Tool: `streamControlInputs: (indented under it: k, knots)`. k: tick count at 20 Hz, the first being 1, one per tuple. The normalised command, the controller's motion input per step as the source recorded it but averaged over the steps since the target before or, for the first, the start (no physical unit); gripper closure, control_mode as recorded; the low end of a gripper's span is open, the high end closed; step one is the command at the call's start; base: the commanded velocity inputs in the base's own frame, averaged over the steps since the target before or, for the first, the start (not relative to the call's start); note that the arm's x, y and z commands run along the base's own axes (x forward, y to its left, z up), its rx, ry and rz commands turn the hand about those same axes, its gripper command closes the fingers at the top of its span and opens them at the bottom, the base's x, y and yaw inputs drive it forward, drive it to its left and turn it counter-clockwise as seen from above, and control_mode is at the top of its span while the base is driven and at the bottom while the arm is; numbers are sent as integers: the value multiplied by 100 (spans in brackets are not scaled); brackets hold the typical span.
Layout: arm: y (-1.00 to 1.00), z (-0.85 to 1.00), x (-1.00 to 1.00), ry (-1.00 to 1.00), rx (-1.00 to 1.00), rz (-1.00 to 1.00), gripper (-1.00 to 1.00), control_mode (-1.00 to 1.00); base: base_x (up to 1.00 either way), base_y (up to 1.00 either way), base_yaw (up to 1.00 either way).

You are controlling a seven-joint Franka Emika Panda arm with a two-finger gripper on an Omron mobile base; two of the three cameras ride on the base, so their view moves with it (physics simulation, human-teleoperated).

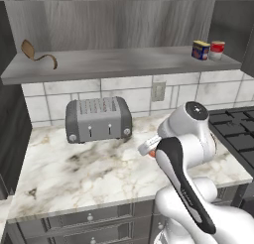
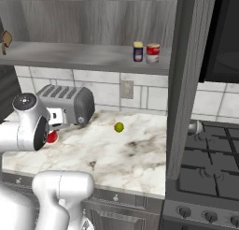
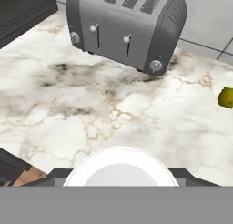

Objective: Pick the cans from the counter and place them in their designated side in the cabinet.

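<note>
I am holding a red cylindrical can with a white lid (image 3: pixel 119 167) in my tool (image 2: pixel 50 131), jaws closed on its sides, above the white marble counter (image 1: pixel 74 173) in front of the grey four-slot toaster (image 1: pixel 98 119), presumably carrying it toward the grey wood-grain cabinet shelf (image 1: pixel 114 64). On that shelf the dark blue can with a yellow label (image 1: pixel 200 50) is standing at the right end, just beside a red can with a white band (image 1: pixel 217 49). A small yellow-green ball (image 2: pixel 119 126) is lying on the counter.
</note>
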Motion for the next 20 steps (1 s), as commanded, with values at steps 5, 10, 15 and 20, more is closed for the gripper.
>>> streamControlInputs:
  k: [5, 10, 15, 20]
  knots:
    - [-11, 3, -35, 0, -1, 0, 100, -100, 0, 0, 0]
    - [-12, 7, -36, -4, 0, 0, 100, -100, 0, 0, 0]
    - [-16, 10, -34, -10, 0, 1, 100, -100, 0, 0, 0]
    - [-14, 12, -23, -12, 1, 2, 100, -100, 0, 0, 0]
